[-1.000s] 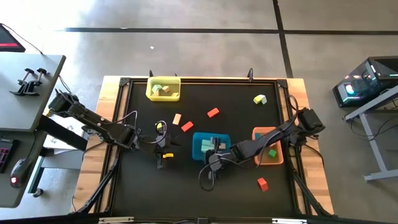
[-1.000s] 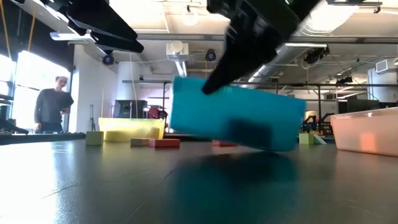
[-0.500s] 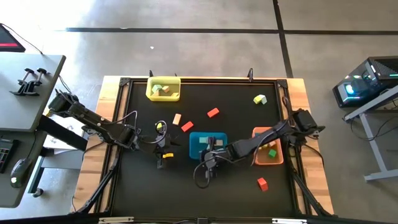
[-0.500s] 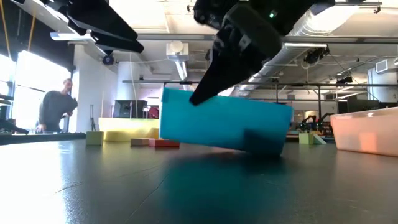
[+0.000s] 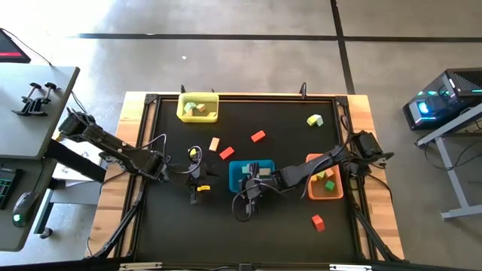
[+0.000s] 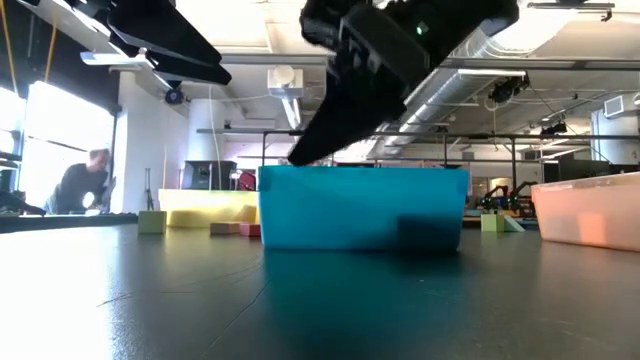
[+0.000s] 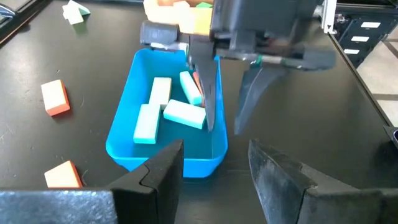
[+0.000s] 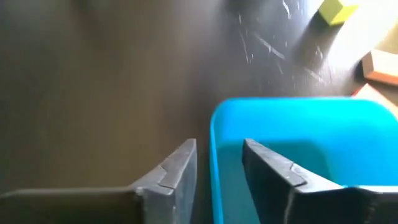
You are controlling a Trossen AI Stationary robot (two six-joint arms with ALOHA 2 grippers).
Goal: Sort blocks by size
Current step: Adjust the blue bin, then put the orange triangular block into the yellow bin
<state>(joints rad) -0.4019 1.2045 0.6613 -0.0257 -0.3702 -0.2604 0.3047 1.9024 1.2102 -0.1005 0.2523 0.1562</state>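
Observation:
The blue tray (image 5: 235,181) sits flat on the black table, mid-table, with several pale green bars (image 7: 185,113) lying in it. My right gripper (image 7: 224,124) is open and stands astride the tray's near long wall (image 8: 213,162), one finger inside and one outside, clear of it. My left gripper (image 7: 214,152) hovers open and empty to the tray's left. Loose blocks lie on the table: orange (image 5: 257,136), (image 5: 227,153), tan (image 5: 215,144), lime (image 5: 315,120) and red (image 5: 318,222).
A yellow tray (image 5: 197,107) with blocks stands at the far left. An orange tray (image 5: 325,186) with blocks stands right of the blue one, under my right arm. Bare table lies along the near edge. A person (image 6: 85,180) is in the room beyond.
My right gripper has gone toward the table's left and slightly down, taking the blue tray with it. The tray was tilted with its left end raised. It has slid left and come down, and its whole bottom now rests on the table.

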